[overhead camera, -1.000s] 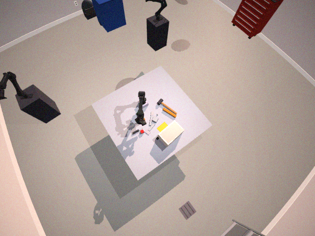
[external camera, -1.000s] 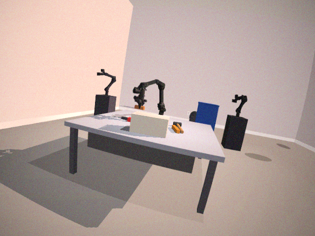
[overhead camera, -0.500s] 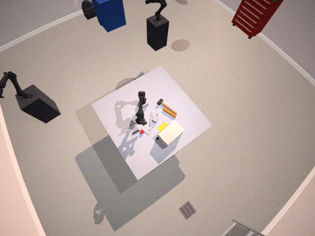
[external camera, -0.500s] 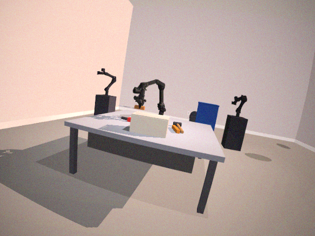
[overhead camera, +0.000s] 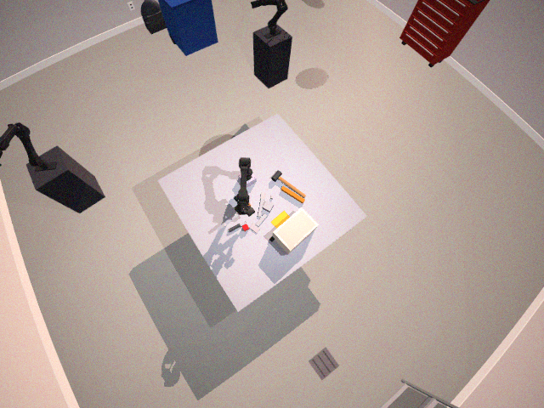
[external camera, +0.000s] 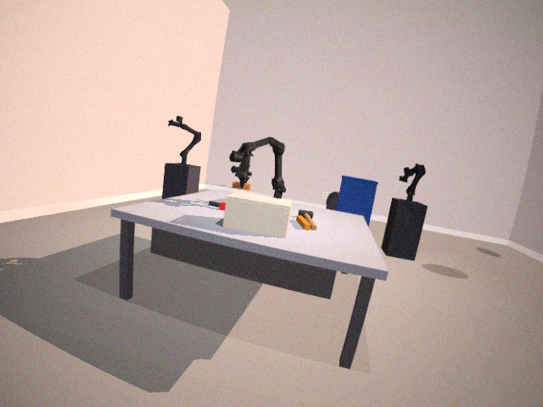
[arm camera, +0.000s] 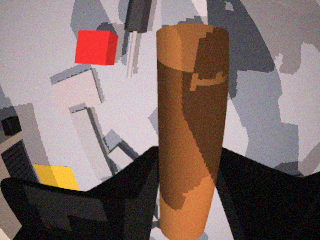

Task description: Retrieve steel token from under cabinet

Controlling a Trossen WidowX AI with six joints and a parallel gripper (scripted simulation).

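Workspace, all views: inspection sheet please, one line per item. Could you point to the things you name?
surface: pale table [overhead camera: 325, 193] [external camera: 338, 245], shadows across it
job's things: cabinet [overhead camera: 295, 230] [external camera: 256, 214] upright; yellow patch [overhead camera: 280, 218] [arm camera: 57, 176] beside it; token not seen
clutter: red cube [overhead camera: 245, 227] [external camera: 222, 206] [arm camera: 95, 48], hammer [overhead camera: 291, 186] [external camera: 310, 220], orange bar [overhead camera: 292, 194] [external camera: 303, 222]
grippers: jaws shut on orange-brown handle [arm camera: 187, 130]
cables: nothing seen
surroundings: two more arms on pedestals, blue cabinet [overhead camera: 193, 28] [external camera: 355, 199], red tool chest [overhead camera: 439, 31]

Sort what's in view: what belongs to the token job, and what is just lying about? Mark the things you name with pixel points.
Part of the job:
- cream cabinet [overhead camera: 295, 229] [external camera: 257, 215]
- yellow patch [overhead camera: 280, 218] [arm camera: 58, 177], probably the marked area
- orange handle [arm camera: 192, 130] in the gripper [overhead camera: 250, 213] [external camera: 243, 185] [arm camera: 187, 187], likely the tool

Apparently just lying about:
- red cube [overhead camera: 245, 227] [external camera: 222, 206] [arm camera: 95, 48]
- hammer [overhead camera: 291, 186] [external camera: 310, 220]
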